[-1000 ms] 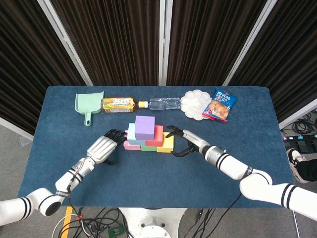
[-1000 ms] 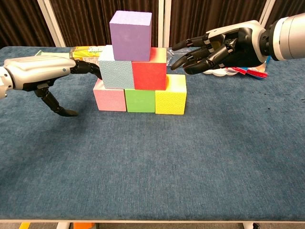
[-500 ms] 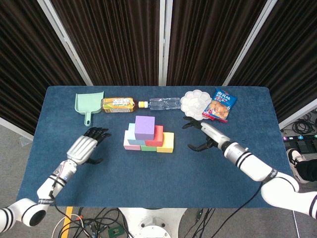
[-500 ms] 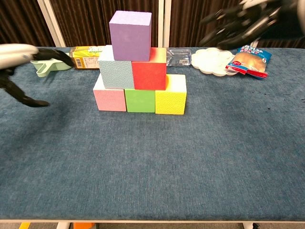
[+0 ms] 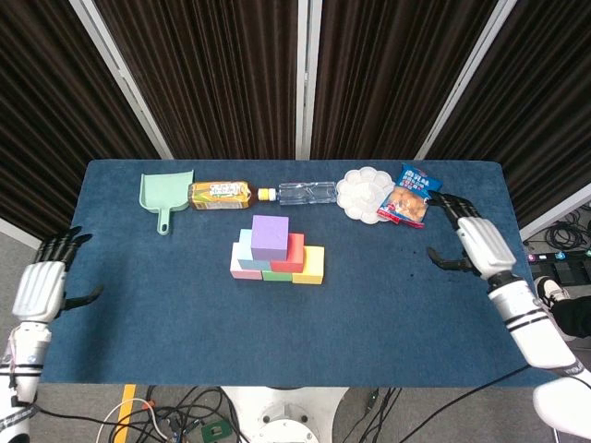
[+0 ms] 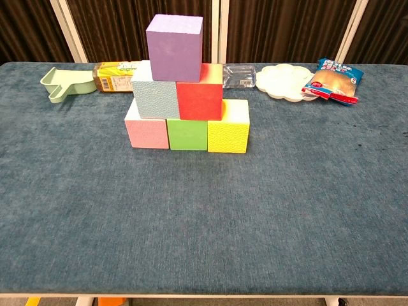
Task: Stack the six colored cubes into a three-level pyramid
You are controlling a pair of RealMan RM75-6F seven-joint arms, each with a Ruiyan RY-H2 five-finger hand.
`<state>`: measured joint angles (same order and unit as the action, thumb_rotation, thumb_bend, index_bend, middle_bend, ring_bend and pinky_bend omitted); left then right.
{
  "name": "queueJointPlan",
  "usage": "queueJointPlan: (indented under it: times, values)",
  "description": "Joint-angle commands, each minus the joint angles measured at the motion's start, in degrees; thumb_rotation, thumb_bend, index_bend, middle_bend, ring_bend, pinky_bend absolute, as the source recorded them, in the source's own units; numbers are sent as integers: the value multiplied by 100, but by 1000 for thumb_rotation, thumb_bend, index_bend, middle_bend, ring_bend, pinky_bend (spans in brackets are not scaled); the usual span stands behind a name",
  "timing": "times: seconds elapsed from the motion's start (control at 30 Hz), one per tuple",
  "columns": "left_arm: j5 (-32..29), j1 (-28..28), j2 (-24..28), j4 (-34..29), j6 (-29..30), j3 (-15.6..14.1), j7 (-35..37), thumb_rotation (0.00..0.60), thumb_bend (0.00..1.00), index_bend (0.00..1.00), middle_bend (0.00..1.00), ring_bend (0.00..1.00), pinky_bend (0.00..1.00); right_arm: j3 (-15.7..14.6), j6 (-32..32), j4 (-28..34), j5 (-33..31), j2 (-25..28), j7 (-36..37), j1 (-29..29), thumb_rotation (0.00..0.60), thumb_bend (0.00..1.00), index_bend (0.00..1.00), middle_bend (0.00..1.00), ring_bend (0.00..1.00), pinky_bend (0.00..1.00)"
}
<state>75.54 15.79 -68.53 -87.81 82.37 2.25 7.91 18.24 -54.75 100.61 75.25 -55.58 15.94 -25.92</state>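
A three-level pyramid of cubes stands mid-table. Its bottom row holds a pink cube point(image 6: 147, 132), a green cube point(image 6: 187, 134) and a yellow cube point(image 6: 228, 131). On them sit a light blue cube point(image 6: 155, 94) and a red cube point(image 6: 199, 97), with a purple cube point(image 6: 174, 46) on top. In the head view the purple cube point(image 5: 271, 238) tops the stack. My left hand point(image 5: 41, 284) is off the table's left edge, fingers spread and empty. My right hand point(image 5: 474, 245) hovers near the right edge, also empty with fingers apart. The chest view shows neither hand.
Along the back edge lie a green dustpan point(image 5: 164, 193), a tea bottle point(image 5: 220, 194), a clear water bottle point(image 5: 305, 193), a white palette dish point(image 5: 364, 195) and a snack bag point(image 5: 412, 195). The blue tablecloth point(image 6: 210, 223) stretches in front of the stack.
Both hands have drawn away from the stack, the left out past the left edge, the right toward the right edge. They have left the chest view. The cubes have not moved.
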Motion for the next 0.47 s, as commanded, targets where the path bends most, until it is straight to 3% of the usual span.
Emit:
queueJointPlan:
  times: [0.03,0.2,0.47]
  values:
    - [-50,-485,57,77,442,-116,54,600,169,141,46,35,63,-542,-1244,-631,756,-272,-239,749,600,324,0,73,0,0]
    - [245,-1009,45,-30,932,-399,-21,600,153,141,46,35,63,-945,-2188,-1231,1259,-537,70,1283,600,287,0,23,0,0]
    - [705,-1526,-109,-155,1432,-654,-290,600,140,141,46,35,59,-1341,-2997,-1672,1631,-760,502,1784,600,278,0,24,0,0]
